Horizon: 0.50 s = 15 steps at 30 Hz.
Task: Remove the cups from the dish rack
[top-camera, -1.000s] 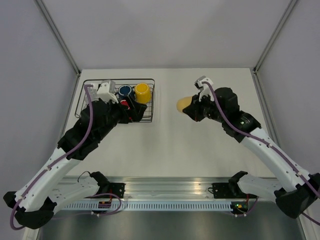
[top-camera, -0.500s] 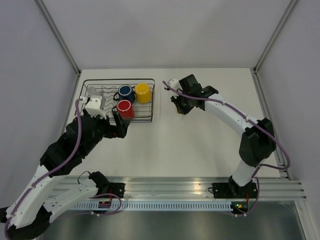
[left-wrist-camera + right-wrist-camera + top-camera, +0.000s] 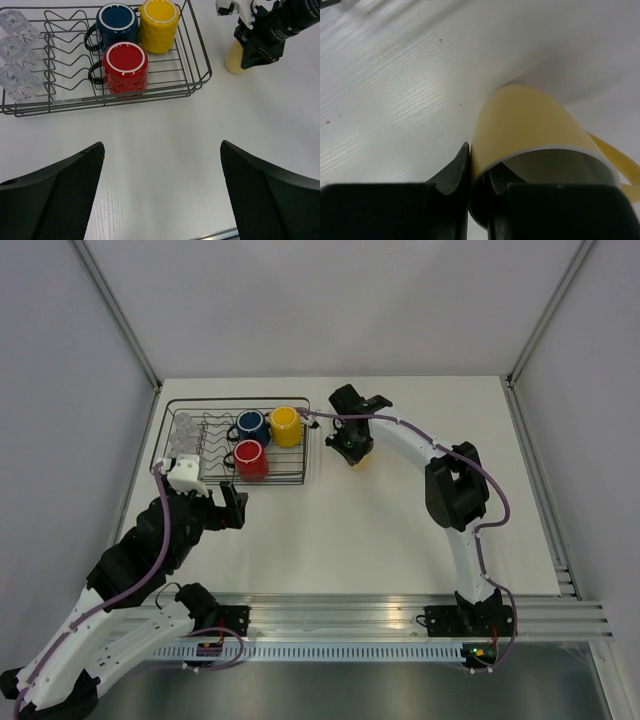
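The pale yellow cup (image 3: pixel 530 120) is pinched at its rim by the right gripper (image 3: pixel 470 155), just beside the right side of the dish rack (image 3: pixel 150 93). The left gripper (image 3: pixel 161 150) is spread wide apart.

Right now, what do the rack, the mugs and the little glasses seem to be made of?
Rack: thin dark wire, likely coated metal, matte. Red mug, blue mug, yellow mug: probably glazed ceramic, from the soft sheen; plastic not ruled out. Cream mug pinched by the right gripper: same look. Glasses: clear, faceted, glinting; glass or clear plastic.
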Available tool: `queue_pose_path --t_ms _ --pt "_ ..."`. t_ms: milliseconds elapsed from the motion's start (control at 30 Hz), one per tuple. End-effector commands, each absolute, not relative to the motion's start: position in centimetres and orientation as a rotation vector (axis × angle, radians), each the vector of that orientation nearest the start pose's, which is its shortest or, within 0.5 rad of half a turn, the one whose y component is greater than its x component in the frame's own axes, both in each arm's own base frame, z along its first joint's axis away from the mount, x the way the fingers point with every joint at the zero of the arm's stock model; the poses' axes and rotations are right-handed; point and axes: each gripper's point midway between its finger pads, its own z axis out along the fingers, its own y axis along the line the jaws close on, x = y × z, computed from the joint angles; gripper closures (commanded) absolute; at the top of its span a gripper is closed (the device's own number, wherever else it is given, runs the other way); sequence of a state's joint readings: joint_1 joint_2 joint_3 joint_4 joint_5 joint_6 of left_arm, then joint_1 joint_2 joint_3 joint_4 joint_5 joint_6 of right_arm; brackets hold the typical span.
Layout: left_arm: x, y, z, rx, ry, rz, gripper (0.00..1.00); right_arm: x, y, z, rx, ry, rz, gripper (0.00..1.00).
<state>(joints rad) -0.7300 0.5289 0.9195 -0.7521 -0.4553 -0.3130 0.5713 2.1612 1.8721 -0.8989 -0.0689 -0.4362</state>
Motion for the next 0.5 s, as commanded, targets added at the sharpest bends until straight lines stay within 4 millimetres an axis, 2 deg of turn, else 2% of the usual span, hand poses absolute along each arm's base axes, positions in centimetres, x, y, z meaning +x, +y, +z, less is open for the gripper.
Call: queue_pose_path --t_ms 0,133,233,267,467 --pt "20.1 -8.3 28.4 0.089 1.845 -0.246 0.0 42.4 25.5 9.4 -1.388 2.347 0.068 1.0" --pt "20.1 -8.5 28.3 0.096 1.851 -0.25 0.0 42.5 25.8 9.1 -1.412 2.349 0.085 1.0" --pt "20.2 -8.6 28.1 0.103 1.857 -0.25 0.0 42.7 25.7 9.2 -1.416 2.356 0.085 0.89" --pt "20.2 -8.7 28.1 0.102 1.859 -0.25 0.0 42.8 25.6 9.3 -1.41 2.355 0.081 0.8" --pt "20.3 -8.8 28.0 0.109 1.865 -0.245 0.0 42.7 25.5 10.4 -1.411 2.338 0.083 0.72"
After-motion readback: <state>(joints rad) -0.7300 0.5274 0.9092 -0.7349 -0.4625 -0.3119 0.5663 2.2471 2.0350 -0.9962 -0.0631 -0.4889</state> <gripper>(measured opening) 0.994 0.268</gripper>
